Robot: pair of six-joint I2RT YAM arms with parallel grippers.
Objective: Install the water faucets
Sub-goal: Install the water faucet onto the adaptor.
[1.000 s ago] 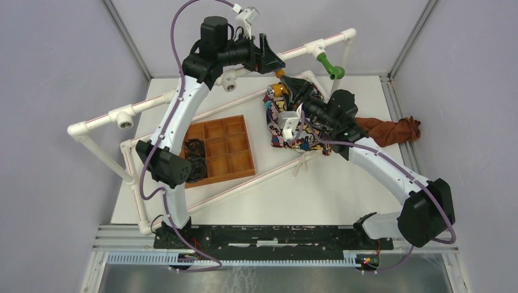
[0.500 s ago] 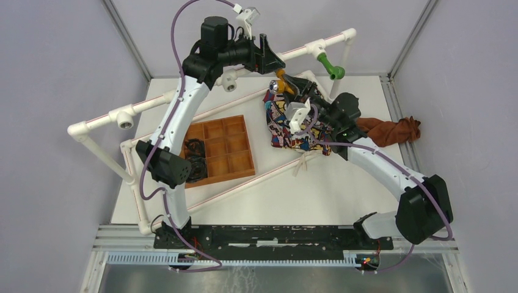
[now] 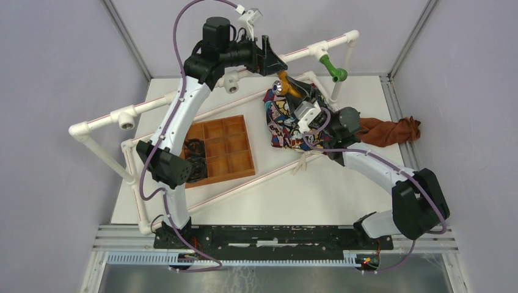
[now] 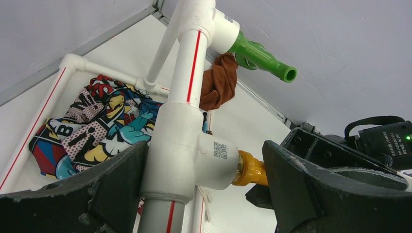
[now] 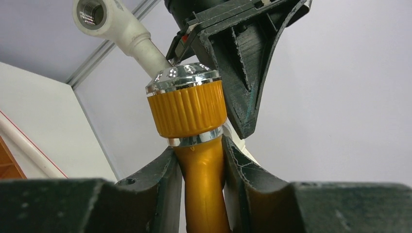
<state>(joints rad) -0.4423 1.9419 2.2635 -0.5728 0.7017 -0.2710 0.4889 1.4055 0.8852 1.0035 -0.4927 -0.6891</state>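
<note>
Two faucets: green faucet (image 3: 330, 66) sits in the end fitting at the upper right of the top view, spout pointing out. Orange faucet (image 3: 286, 83) is at upper centre, raised off the tabletop (image 3: 342, 195) to the pipe rail (image 3: 153, 102).
Right claw (image 5: 201, 167): clenched on the orange faucet's neck just under the ribbed knob. Judged reason: a grip there leaves the knob free and keeps the body in line for turning.
Threaded end (image 4: 250, 168): in the left wrist view it meets the side mouth of the white T-fitting (image 4: 187, 145). How far in it sits, cannot tell.
Left claw (image 4: 201, 184): released, jaws spread on either side of the T-fitting, one close against it and the other apart. Judged reason: placed to steady the rail against twisting.
Step in hand: starting the orange faucet's thread, by my reading. One of two installed.
Risk: a tilted entry could cross-thread, so the neck should stay square to the mouth.
Bystanders: comic-print cloth (image 3: 287, 125), brown cloth (image 3: 391, 130) and compartment tray (image 3: 220, 149) lie lower on the tabletop, apart from the joint.
</note>
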